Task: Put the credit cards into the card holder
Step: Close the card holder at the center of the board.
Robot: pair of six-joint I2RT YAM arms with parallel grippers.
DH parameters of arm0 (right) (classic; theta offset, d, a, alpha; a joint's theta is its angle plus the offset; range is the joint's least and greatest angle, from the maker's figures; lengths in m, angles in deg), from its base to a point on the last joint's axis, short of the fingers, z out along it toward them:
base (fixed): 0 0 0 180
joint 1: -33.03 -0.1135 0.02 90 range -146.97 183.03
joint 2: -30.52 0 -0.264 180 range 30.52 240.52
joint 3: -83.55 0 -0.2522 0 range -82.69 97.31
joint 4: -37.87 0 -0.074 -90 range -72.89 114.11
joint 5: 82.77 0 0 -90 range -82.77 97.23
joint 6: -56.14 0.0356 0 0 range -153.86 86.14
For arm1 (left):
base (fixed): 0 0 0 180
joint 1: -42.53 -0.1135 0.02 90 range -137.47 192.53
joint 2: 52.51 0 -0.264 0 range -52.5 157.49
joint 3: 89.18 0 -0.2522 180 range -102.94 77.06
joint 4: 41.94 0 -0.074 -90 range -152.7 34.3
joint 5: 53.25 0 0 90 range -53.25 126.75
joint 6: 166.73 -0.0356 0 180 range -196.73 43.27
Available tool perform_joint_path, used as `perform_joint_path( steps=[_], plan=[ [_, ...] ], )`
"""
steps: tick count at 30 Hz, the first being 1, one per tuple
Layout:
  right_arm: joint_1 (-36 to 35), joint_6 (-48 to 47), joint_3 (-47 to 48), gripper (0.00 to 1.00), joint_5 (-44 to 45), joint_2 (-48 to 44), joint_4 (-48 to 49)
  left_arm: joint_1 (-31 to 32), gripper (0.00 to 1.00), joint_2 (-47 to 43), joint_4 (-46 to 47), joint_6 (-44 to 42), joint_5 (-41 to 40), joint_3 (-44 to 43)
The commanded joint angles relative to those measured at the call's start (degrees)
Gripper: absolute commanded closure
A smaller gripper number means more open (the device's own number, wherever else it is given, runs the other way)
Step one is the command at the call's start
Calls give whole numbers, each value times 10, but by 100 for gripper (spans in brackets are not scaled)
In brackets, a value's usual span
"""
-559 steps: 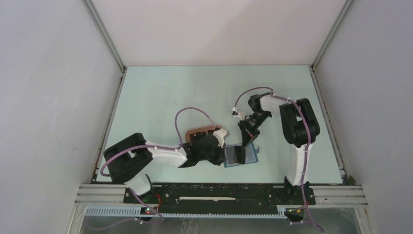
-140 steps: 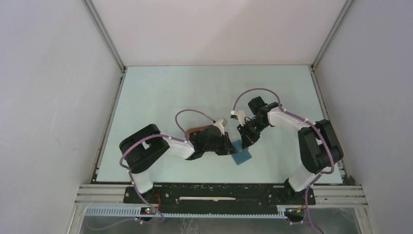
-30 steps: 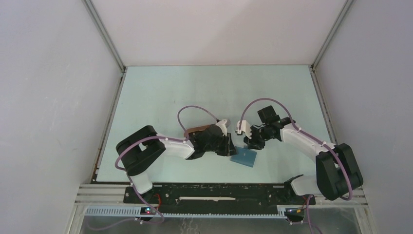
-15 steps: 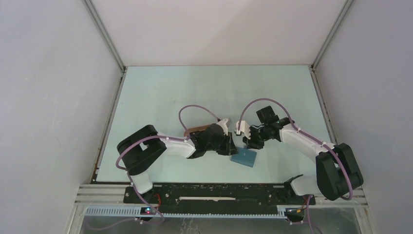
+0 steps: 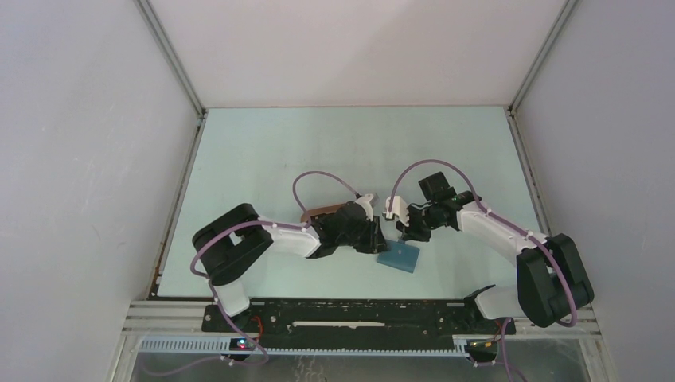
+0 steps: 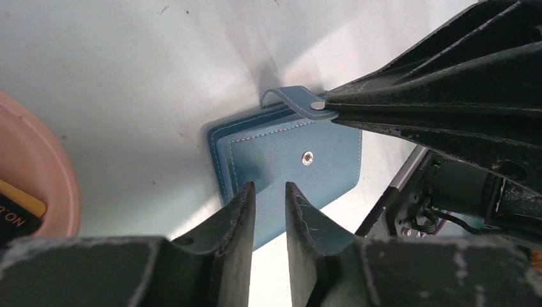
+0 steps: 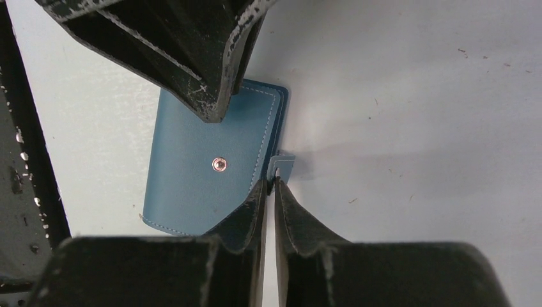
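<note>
Presently the right gripper (image 7: pixel 271 183) is nipped shut on the snap strap (image 7: pixel 282 163) of the blue leather folding card holder (image 7: pixel 198 185), which lies closed near the pale table's (image 5: pixel 263 151) front edge. The left gripper (image 6: pixel 268 192), fingers slightly apart and empty, is poised over it. Tugging the thin strap could slide the whole wallet instead of opening it.

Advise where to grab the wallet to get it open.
Take the strap, not the body. The wallet lies flat and closed on the table, so its cover gives no edge to pinch, while the unsnapped strap loops up off one long edge. Come in from that edge side, straddling the loop, as the right claw is now.
</note>
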Motion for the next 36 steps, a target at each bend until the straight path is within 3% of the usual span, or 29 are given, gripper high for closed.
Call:
perform_joint_path(
  steps=[1, 6, 15, 36],
  plan=[
    [-4, 0, 25, 87, -19, -6, -1, 3, 72, 11, -3, -13, -10, -27],
    [-3, -7, 29, 100, -22, -5, -13, 3, 72, 12, -6, -13, -11, -29],
    [-8, -45, 33, 100, -55, -5, -68, 3, 73, 13, -40, -8, -27, -40],
    [-64, -76, 17, 100, 1, 18, -94, 3, 80, 23, -68, -2, -34, -52]
  ],
)
